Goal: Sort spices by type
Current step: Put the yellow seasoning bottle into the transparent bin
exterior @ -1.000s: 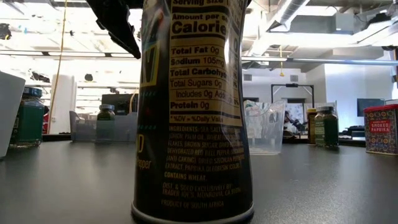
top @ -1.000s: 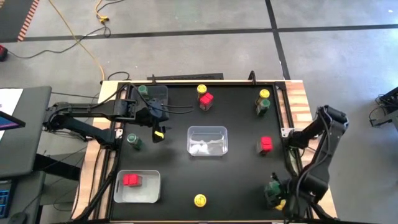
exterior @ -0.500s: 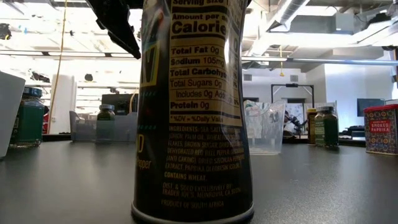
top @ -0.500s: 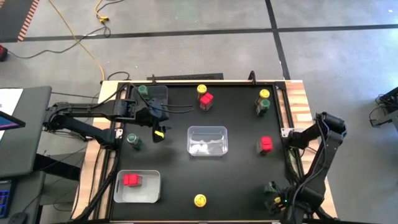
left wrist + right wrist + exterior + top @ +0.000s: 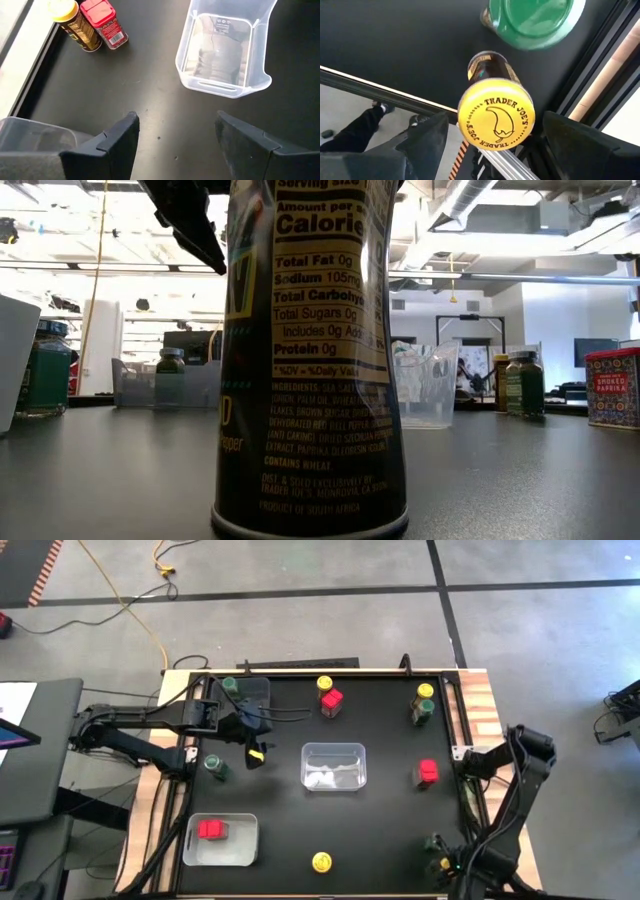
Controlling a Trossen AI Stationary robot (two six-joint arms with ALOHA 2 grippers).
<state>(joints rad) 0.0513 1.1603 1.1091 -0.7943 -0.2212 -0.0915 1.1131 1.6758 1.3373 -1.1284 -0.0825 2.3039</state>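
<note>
Right wrist view: right gripper [image 5: 487,145] spread wide, yellow-lidded jar [image 5: 496,121] between its fingers, green-lidded jar [image 5: 532,20] just past.
Left gripper [image 5: 175,135]: spread, holding nothing.

Grey concrete floor [image 5: 300,630] with dark seams, yellow cable [image 5: 140,615], bright ceiling lights [image 5: 480,278], exposed ducts [image 5: 470,195]

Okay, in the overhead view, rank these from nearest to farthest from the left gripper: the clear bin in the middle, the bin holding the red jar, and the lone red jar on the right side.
From the left gripper:
1. Clear bin, mid-table, just to the gripper's right.
2. Bin with the red jar, at the table's near-left corner.
3. Lone red jar, over on the right side, beyond the clear bin.
</note>
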